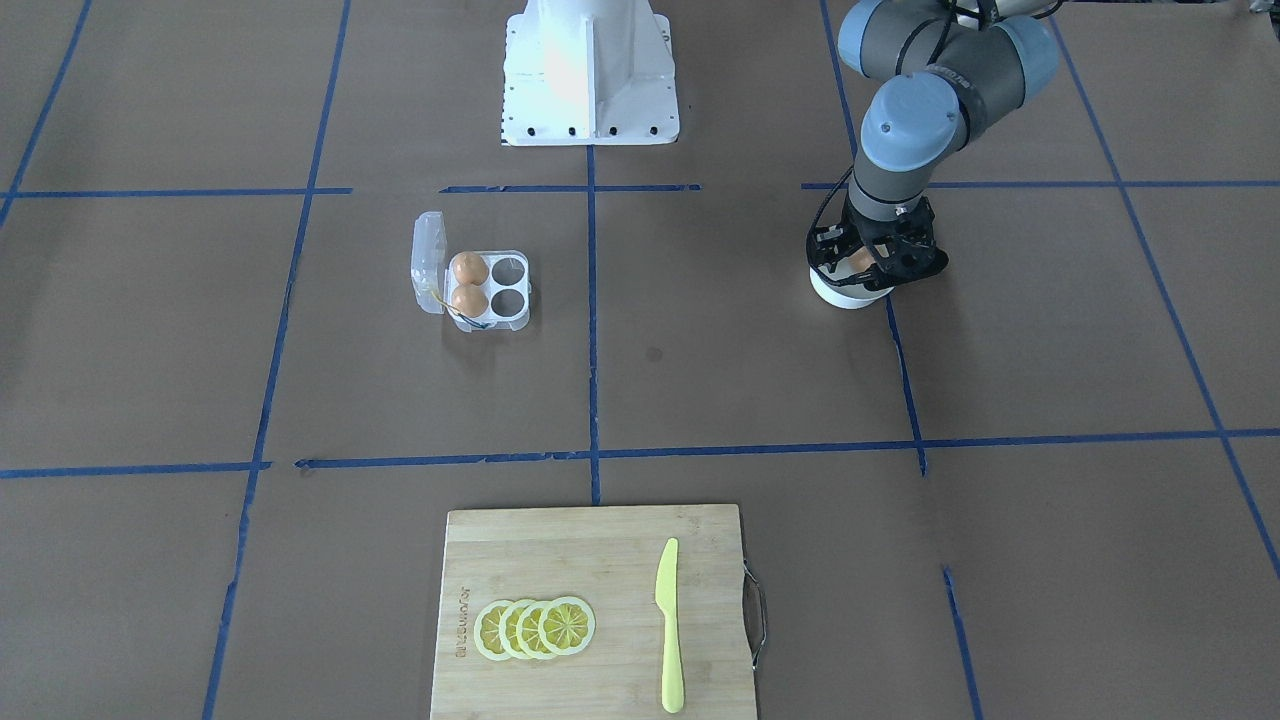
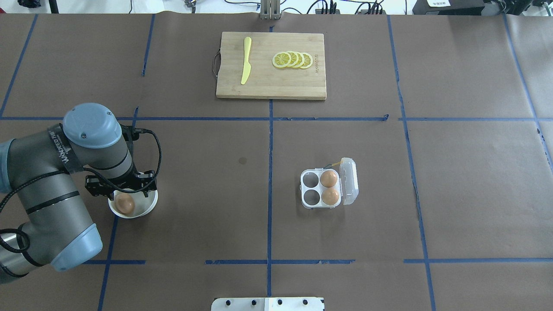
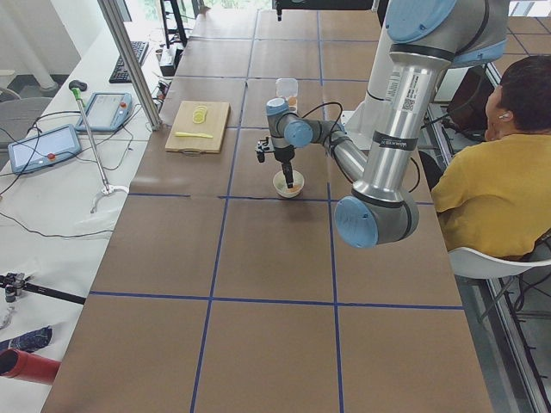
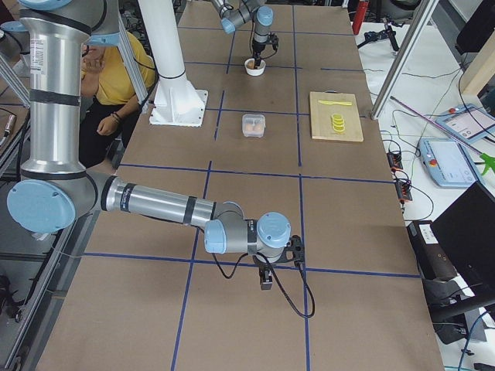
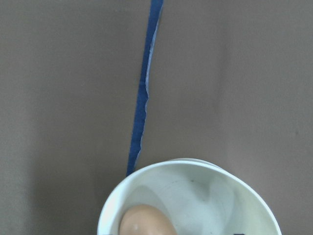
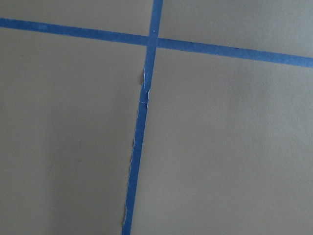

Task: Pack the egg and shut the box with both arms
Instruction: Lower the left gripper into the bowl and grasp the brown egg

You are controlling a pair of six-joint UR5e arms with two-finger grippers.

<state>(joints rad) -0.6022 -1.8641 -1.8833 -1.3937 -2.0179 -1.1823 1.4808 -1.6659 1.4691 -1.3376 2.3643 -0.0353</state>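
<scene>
The left end effector (image 2: 123,192) is held low over the white bowl (image 2: 148,208), well in from the table (image 2: 216,194) edge on the robot's left. Its fingers appear spread and nothing is pinched. The egg (image 2: 125,203) is seen lying free in the bowl, off-centre towards one wall. The box (image 2: 320,188) stands well apart on the right half, with its lid (image 2: 349,181) folded open, two eggs (image 2: 329,186) seated and two cells (image 2: 310,187) vacant. The step in hand is judged to be the pick from the bowl. The fingers should be centred across the egg's narrow girth, lowered without touching the rim, and closed gently, since a hard squeeze could crack the shell and a skewed one could roll it away. Whether the right end effector (image 4: 265,278) is spread or pressed together cannot be told.
</scene>
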